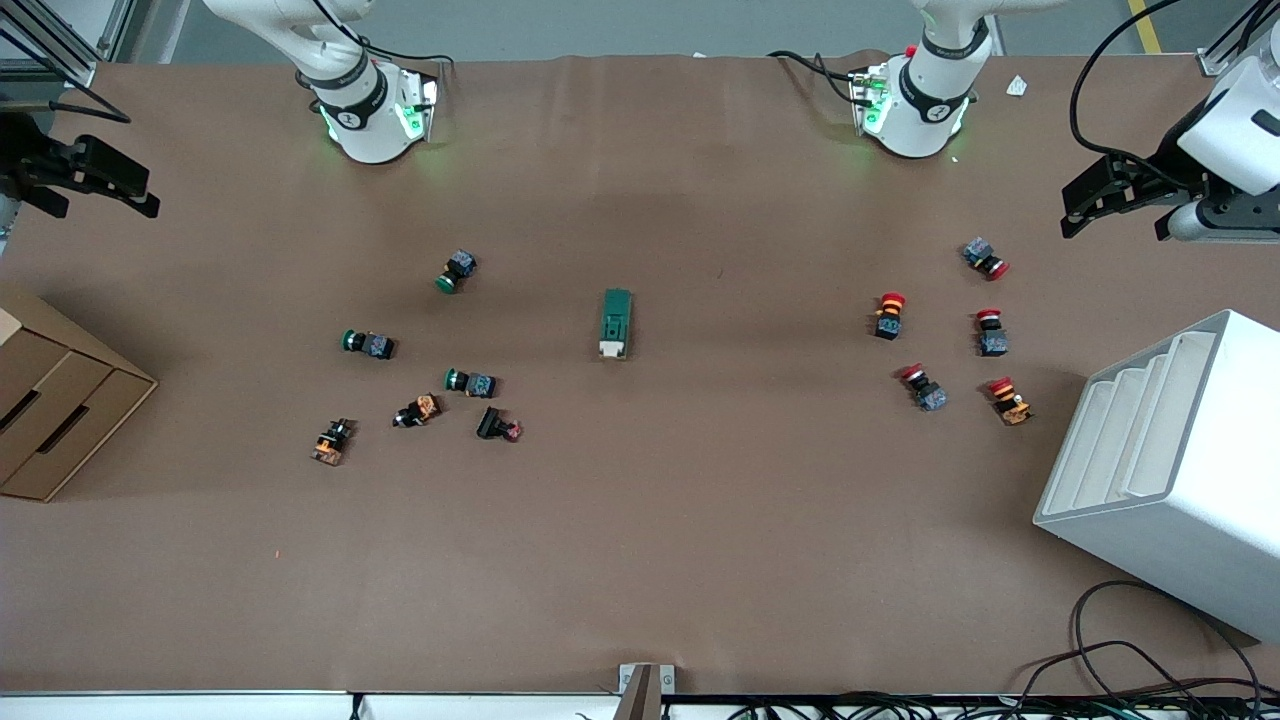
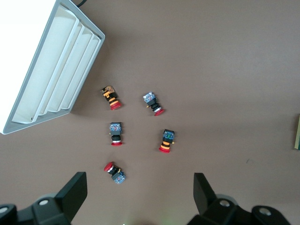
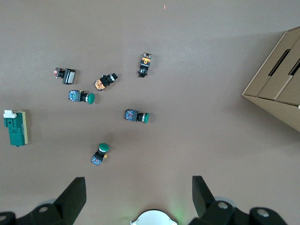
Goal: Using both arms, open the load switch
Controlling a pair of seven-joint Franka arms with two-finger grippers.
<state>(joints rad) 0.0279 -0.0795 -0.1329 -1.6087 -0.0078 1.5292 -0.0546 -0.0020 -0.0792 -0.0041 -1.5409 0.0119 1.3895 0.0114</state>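
Dark green plastic with a cream toggle end, the load switch (image 1: 616, 323) lies mid-table in the front view, long axis running from the bases toward the camera and toggle end nearer the camera; the left gripper (image 1: 1115, 200) and right gripper (image 1: 70, 180), both raised at opposite table ends, look about equally distant. In the left wrist view the left gripper's matte black fingers (image 2: 75, 190) are spread above red-capped push-buttons (image 2: 140, 126), with only a sliver of the switch at the picture's edge. The right wrist view shows its fingers (image 3: 75, 192) equally spread over green-capped push-buttons (image 3: 117, 122), the blocky switch lying past them toward mid-table.

The brown tabletop (image 1: 640, 530) carries the load switch (image 1: 616, 323) at its middle. Green push-buttons (image 1: 369, 344) lie toward the right arm's end by a cardboard box (image 1: 50, 400); red push-buttons (image 1: 889, 315) and a white rack (image 1: 1170, 470) toward the left arm's.
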